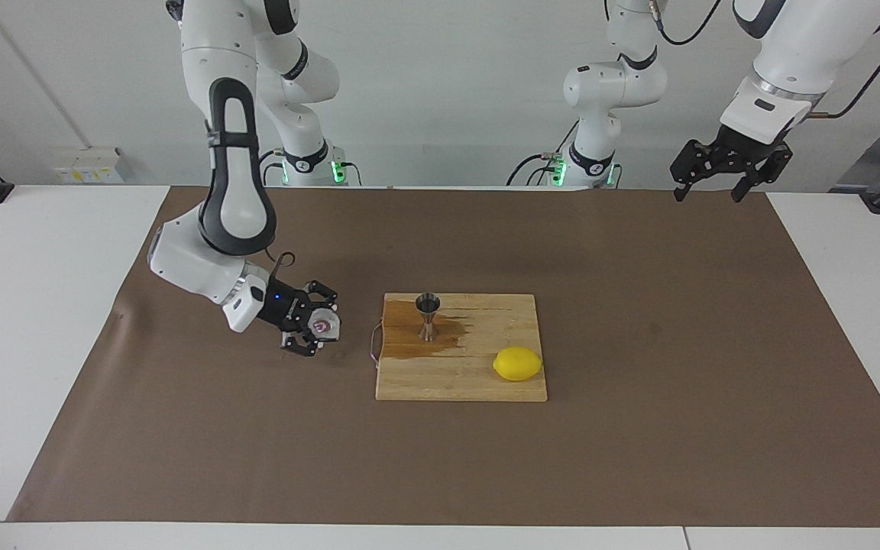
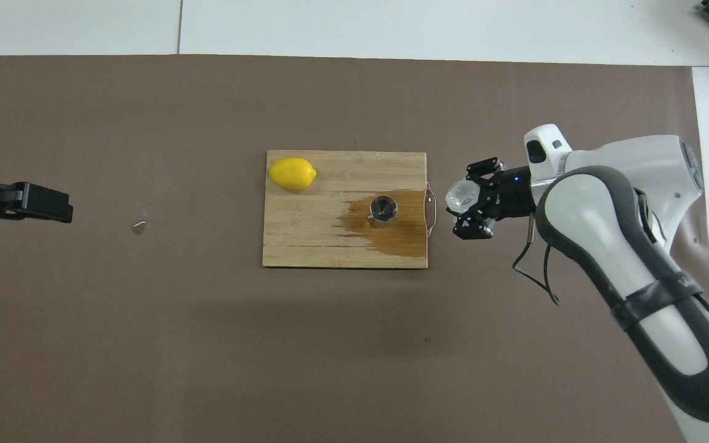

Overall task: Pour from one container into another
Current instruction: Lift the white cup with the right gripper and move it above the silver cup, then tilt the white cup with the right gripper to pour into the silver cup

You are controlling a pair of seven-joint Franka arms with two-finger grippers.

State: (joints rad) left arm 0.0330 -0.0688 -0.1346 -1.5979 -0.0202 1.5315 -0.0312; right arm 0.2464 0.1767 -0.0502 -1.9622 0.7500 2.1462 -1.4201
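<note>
Bench: white bench [image 1: 43, 321] against a pale wall, mostly covered by a brown mat [image 1: 638, 382], [image 2: 145, 307].
Board: a wooden cutting board [image 1: 486, 382], [image 2: 305, 240] lies in the middle of the mat, with a thin wire loop handle at the edge toward the right arm's end.
Stain: a dark wet patch [image 1: 451, 332], [image 2: 400, 237] spreads over the board's half toward the right arm's end, around the foot of the jigger.
Jigger: the steel hourglass jigger [image 1: 429, 315], [image 2: 383, 209] stands upright on the board inside the wet patch, open cone upward.
Lemon: a yellow lemon [image 1: 517, 363], [image 2: 292, 173] lies on the dry part of the board, at the corner farther from the robots and toward the left arm's end, well apart from the jigger.
Glass cup: the squat clear cup [image 1: 325, 325], [image 2: 462, 195] is tipped on its side, its mouth turned toward the board, held low over the mat just beside the board's handle edge.
Right hand: the right hand [image 1: 310, 325], [image 2: 476, 200] reaches in slanting down from the right arm's end, its fingers pinching the cup between them.
Left hand: the left hand [image 1: 717, 183], [image 2: 37, 203] waits raised over the mat's edge at the left arm's end, fingers spread and pointing down, holding nothing.
Mat marks: a small glinting spot [image 2: 139, 227] sits on the mat between the board and the left hand.
</note>
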